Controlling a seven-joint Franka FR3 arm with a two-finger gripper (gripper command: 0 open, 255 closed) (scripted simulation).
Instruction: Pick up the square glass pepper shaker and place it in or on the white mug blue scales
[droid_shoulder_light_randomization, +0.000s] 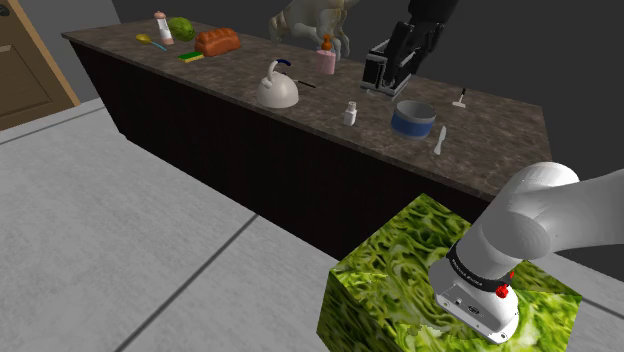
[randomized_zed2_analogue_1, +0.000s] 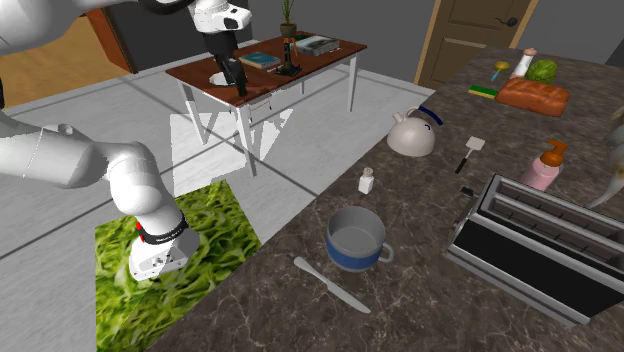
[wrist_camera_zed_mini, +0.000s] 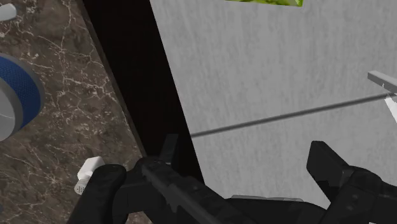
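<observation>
Both black fingers (wrist_camera_zed_mini: 105, 191) stand well apart, so my jaws are open and hold nothing. The small white pepper shaker (droid_shoulder_light_randomization: 350, 114) stands upright on the dark stone counter (droid_shoulder_light_randomization: 480, 150), near the blue mug (droid_shoulder_light_randomization: 412, 118) but not touching it. In the wrist view it appears beside one finger, outside the gap.

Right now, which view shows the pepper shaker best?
The second exterior view: the pepper shaker stands upright and unobstructed on the counter, between the kettle and the blue mug. The shoulder view shows the shaker from farther off. The wrist view catches its perforated cap end, the rest partly hidden.
</observation>
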